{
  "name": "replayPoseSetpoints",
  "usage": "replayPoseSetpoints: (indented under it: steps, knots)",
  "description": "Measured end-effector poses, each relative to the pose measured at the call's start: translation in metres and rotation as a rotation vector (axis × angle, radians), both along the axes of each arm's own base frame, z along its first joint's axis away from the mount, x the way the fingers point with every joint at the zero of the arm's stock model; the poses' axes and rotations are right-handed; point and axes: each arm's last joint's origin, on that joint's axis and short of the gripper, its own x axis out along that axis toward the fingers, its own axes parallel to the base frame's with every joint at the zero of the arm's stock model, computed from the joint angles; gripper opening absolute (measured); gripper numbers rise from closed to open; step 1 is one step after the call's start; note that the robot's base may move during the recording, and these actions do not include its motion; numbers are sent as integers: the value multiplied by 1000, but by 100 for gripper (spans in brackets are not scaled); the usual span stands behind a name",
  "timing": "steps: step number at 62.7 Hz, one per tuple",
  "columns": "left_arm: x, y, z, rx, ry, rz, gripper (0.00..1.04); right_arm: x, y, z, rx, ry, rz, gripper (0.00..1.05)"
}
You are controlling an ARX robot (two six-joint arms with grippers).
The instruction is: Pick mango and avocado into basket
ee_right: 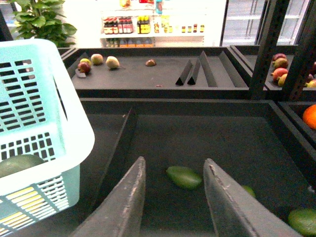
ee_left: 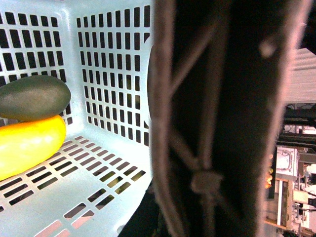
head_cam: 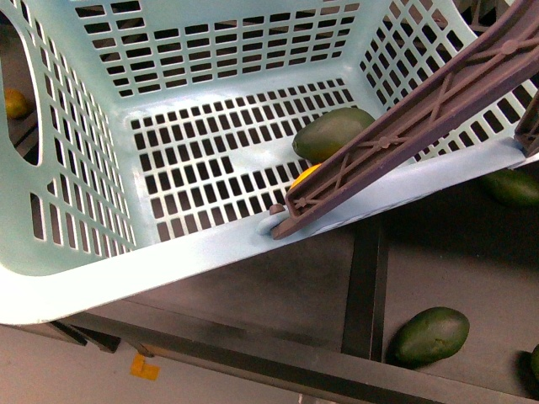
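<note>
Mango [ee_left: 27,143] and avocado [ee_left: 32,97] lie touching in the basket [head_cam: 168,252]; we keep the right gripper [ee_right: 173,197], wide open and empty, clear of its rim; the left gripper is closed on the basket, though on just which part of it cannot be told.

I am seeing no readable text anywhere; labels on the distant shelf bottles [ee_right: 129,24] are showing too small and blurred.

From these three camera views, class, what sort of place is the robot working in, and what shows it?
Most likely a grocery shop's produce section: a teal shopping basket, dark display bins holding loose fruit, and shelves of bottles in the background.
</note>
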Motion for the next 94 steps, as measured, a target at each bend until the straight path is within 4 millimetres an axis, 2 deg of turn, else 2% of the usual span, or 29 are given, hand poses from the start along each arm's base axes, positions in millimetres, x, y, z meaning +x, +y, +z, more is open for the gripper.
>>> replayPoseSetpoints:
  steps: [22,38,44,48,55,62,89,94]
  knots:
    - [0,0,0,0,0,-1,4,0,0,0,0,0,0,97]
    - [0,0,0,5,-6,13,4,0,0,0,0,0,0,96]
    - [3,-7,1,19,-80,278,4,0,0,0,0,0,2,96]
    - [8,-8,0,33,-101,397,4,0,0,0,0,0,2,96]
    - [41,-2,-1,37,-112,473,4,0,0,0,0,-1,0,96]
    - [73,6,-11,8,-71,520,4,0,0,0,0,-1,0,96]
    - [199,21,-84,-132,120,726,4,0,0,0,0,-1,0,96]
    - [213,23,-96,-150,143,754,4,0,0,0,0,-1,0,96]
